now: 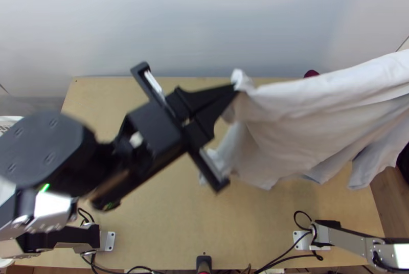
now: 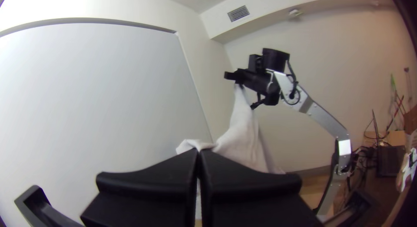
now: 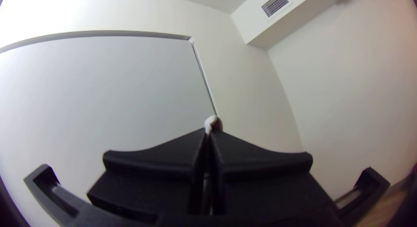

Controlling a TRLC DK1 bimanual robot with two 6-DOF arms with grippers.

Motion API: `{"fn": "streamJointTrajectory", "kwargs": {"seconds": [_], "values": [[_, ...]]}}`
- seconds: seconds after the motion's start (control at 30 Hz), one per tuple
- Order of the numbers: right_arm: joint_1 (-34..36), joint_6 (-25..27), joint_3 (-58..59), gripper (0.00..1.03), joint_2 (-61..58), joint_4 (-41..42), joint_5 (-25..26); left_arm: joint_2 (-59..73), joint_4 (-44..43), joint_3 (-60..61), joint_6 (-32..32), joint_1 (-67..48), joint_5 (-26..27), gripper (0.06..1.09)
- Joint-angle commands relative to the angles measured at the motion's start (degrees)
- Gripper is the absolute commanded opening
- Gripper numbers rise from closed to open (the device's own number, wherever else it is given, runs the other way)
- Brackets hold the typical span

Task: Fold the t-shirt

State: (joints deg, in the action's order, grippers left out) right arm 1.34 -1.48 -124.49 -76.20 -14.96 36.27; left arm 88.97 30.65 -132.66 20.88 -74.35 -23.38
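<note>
Held up over the table, the white t-shirt (image 1: 307,120) hangs stretched between the two grippers in loose drooping folds. My left gripper (image 1: 236,90) is shut on one corner of it, near the table's far side. In the left wrist view, that gripper (image 2: 198,152) has a bit of the shirt (image 2: 243,140) bunched beyond its fingertips; the cloth rises from there to my right gripper (image 2: 230,76), which is higher up. In the right wrist view, my right gripper (image 3: 209,132) is shut on a small tuft of the shirt (image 3: 212,122).
Below lies the light wooden table (image 1: 168,223), with a white wall (image 1: 194,23) behind its far edge. A dark red object (image 1: 311,73) sits at that edge, partly behind the shirt. Cables (image 1: 286,253) run along the near edge. A white basket (image 1: 7,123) stands at the far left.
</note>
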Motion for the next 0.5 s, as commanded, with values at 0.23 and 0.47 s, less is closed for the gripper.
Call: {"fn": "streamJointTrajectory", "kwargs": {"seconds": [0.23,0.47], "values": [[-18.75,-2.83,7.86,0.03,-9.84,0.11,-1.12,-0.73,9.07,2.93,-6.29,-6.07,-0.79,0.09],[-24.37,-10.48,9.44,0.03,-18.45,-3.14,-5.77,-5.38,18.12,12.07,-18.77,3.15,-3.61,0.09]]}}
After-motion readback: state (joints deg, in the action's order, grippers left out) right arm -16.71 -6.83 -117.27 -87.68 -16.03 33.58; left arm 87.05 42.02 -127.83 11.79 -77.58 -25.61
